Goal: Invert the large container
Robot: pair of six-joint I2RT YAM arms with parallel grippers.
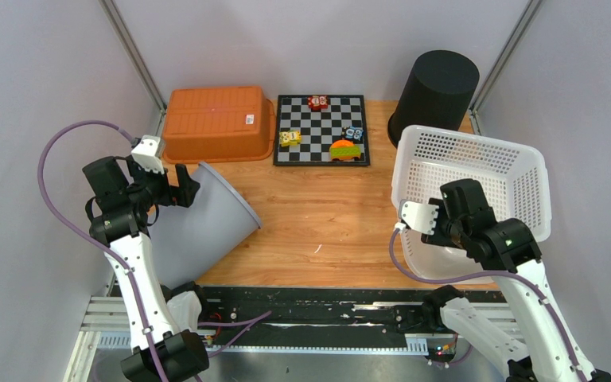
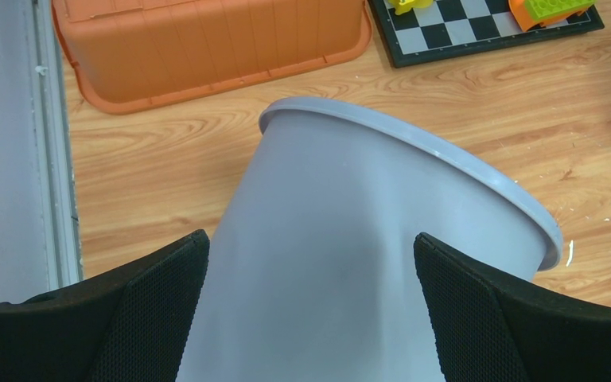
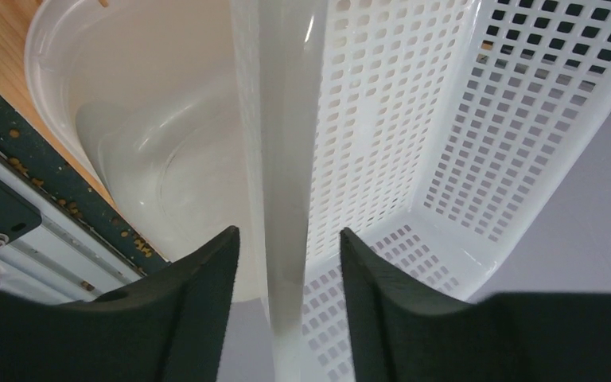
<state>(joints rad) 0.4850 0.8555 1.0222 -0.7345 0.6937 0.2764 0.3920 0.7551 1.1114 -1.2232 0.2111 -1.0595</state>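
Top external view: grey bin (image 1: 207, 215) is lying tilted at left.
Left gripper (image 2: 310, 255): is above the side of the bin, spread wide; gripping nothing.
Right gripper (image 3: 289, 243): is flanking the tilted white basket (image 1: 485, 159) rim, jaws slightly apart.

High rear overview of whole table (image 1: 326, 227); wrist views close-up, orange tub (image 1: 219, 123) and chessboard (image 1: 322, 127) also in left's.

The wooden table (image 1: 318, 215) carries an upturned orange tub (image 1: 219, 123), a chessboard (image 1: 322, 127), a black bin (image 1: 433, 91), a tipped grey bucket (image 1: 207, 223) and, seemingly, a white bowl (image 1: 422, 263).
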